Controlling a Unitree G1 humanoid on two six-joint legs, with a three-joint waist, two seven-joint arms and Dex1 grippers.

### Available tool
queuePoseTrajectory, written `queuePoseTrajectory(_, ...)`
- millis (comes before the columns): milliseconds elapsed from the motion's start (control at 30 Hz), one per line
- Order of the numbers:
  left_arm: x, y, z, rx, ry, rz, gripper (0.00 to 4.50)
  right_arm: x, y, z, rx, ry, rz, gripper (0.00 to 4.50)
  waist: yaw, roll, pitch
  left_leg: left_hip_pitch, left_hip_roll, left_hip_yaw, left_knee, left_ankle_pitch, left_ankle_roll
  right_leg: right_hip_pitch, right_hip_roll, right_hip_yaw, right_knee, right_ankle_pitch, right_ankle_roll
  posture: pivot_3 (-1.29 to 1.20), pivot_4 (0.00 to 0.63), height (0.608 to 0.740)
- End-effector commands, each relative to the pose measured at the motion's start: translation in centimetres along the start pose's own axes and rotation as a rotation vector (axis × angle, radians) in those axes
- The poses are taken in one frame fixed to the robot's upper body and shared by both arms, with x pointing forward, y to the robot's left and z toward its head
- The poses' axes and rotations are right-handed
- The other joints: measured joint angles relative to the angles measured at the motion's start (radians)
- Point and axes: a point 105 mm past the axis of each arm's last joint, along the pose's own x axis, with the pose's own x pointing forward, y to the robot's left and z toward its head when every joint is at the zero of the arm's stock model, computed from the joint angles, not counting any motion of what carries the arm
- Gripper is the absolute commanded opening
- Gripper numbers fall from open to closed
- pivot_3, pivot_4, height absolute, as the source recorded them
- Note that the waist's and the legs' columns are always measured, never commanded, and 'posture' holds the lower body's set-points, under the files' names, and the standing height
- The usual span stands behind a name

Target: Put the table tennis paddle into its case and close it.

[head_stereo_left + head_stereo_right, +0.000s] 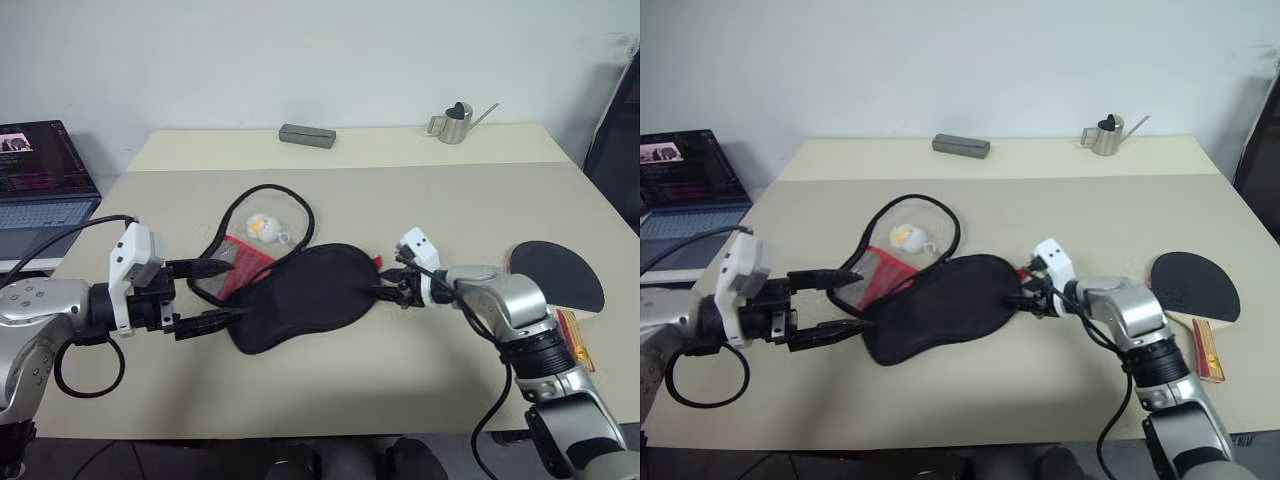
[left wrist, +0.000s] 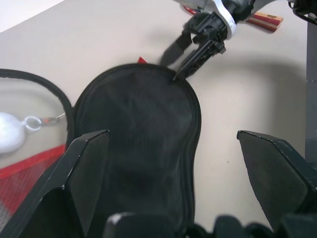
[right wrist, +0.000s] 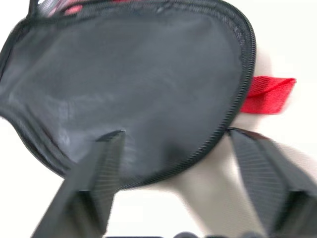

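Spanning the room, beige table [image 1: 400, 180] meets white wall [image 1: 300, 50].

The case [image 1: 940, 300], a soft black fabric cover shaped like a paddle, lies flat at the table's centre, unzipped, its zipper edge looping toward eleven o'clock around a red inner panel and a white-and-yellow ball charm [image 1: 905, 236]. A red tab [image 3: 267, 94] juts from its three o'clock edge. The table tennis paddle [image 1: 1196, 286] lies well apart at three o'clock, black face up, striped handle toward five o'clock.

The case [image 1: 940, 300] lies left of the table tennis paddle [image 1: 1195, 285].
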Motion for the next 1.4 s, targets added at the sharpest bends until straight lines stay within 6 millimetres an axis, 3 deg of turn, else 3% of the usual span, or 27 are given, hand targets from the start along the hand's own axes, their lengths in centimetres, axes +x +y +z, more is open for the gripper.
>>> queuePoseTrajectory(33,-0.2,0.0,0.7,0.042,0.001,0.002,4.50,0.0,0.1,0.9,-0.044,-0.027,-0.015,2.16,0.000,0.000,0.000,0.000,0.000,0.000,0.000,0.000,0.000,0.000,0.000,0.000,0.000,0.000,0.000,0.00,0.150,0.740)
queuePoseTrajectory(233,-0.3,0.0,0.5,0.039,0.003,0.012,4.50,0.3,0.0,1.0,-0.080,-0.027,-0.036,0.05,-0.002,0.000,0.000,0.000,0.000,0.000,0.000,0.000,0.000,0.000,0.000,0.000,0.000,0.000,0.000,0.00,0.150,0.740)
queuePoseTrajectory(667,-0.3,0.0,0.4,0.040,0.007,0.024,4.50,-0.1,-1.4,2.6,-0.169,-0.100,-0.110,0.02,-0.006,0.000,0.000,0.000,0.000,0.000,0.000,0.000,0.000,0.000,0.000,0.000,0.000,0.000,0.000,0.00,0.150,0.740)
queuePoseTrajectory(767,-0.3,0.2,0.3,0.041,0.010,0.026,4.50,-0.4,-2.1,2.9,-0.195,-0.110,-0.142,0.67,-0.006,0.000,0.000,0.000,0.000,0.000,0.000,0.000,0.000,0.000,0.000,0.000,0.000,0.000,0.000,0.00,0.150,0.740)
queuePoseTrajectory(967,-0.2,0.4,0.4,0.046,0.007,0.027,4.50,-0.7,-3.8,3.9,-0.277,-0.136,-0.231,2.69,-0.006,0.000,0.000,0.000,0.000,0.000,0.000,0.000,0.000,0.000,0.000,0.000,0.000,0.000,0.000,0.00,0.150,0.740)
queuePoseTrajectory(1133,-0.1,0.5,0.5,0.048,0.005,0.026,4.50,-1.0,-3.0,4.2,-0.128,-0.164,-0.164,4.46,-0.009,0.000,0.000,0.000,0.000,0.000,0.000,0.000,0.000,0.000,0.001,0.000,0.000,0.000,0.000,0.00,0.150,0.740)
queuePoseTrajectory(1400,0.0,0.7,0.4,0.051,0.005,0.025,4.50,-1.4,-0.2,3.0,0.012,-0.093,-0.027,4.46,-0.010,0.000,0.000,0.000,0.000,-0.001,0.000,0.000,0.000,0.000,0.001,0.000,0.000,0.000,0.000,0.00,0.150,0.740)
